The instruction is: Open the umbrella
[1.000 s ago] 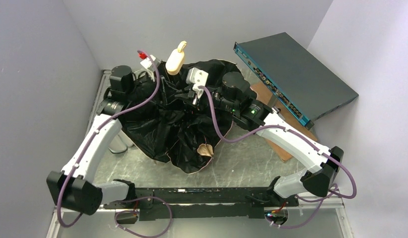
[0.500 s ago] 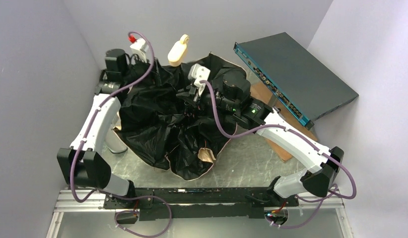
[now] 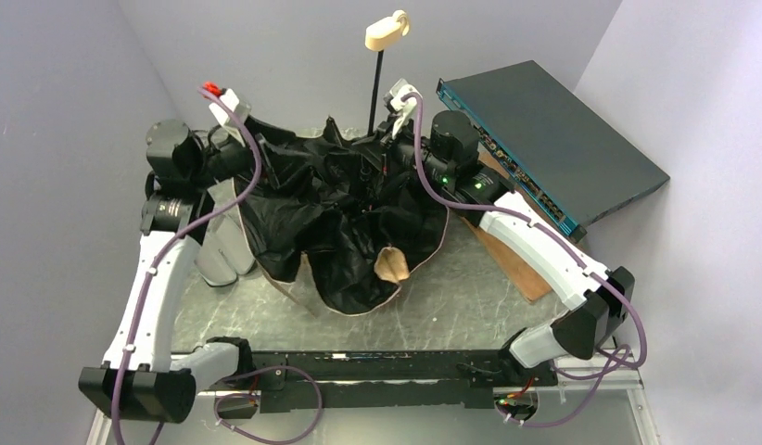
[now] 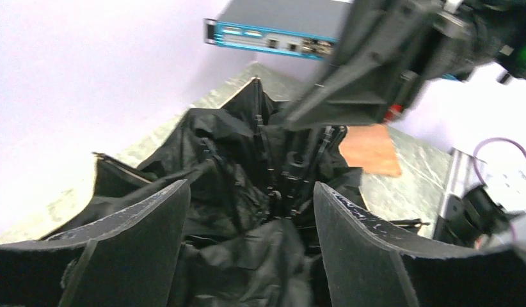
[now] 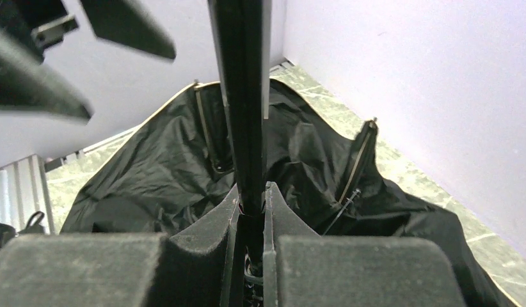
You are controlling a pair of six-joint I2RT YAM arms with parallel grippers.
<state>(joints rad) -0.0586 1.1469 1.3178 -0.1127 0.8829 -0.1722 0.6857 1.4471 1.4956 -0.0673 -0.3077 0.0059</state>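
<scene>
The right hand [image 5: 251, 208] is clamping its fingers together on the thin dark shaft [image 5: 242, 96] of the black-lined, beige-edged compact folding umbrella [image 3: 340, 232], holding the cream plastic handle [image 3: 387, 31] high above the canopy. The left hand [image 4: 247, 192] is hovering with its fingers spread apart, gripping nothing, at the left side of the crumpled canopy. The canopy is held up in the air above the grey marbled surface [image 3: 451, 306] near a dark flat box with a teal front [image 3: 553, 130].

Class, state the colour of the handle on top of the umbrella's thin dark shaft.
Cream; the small plastic handle shows best in the top external view.
</scene>
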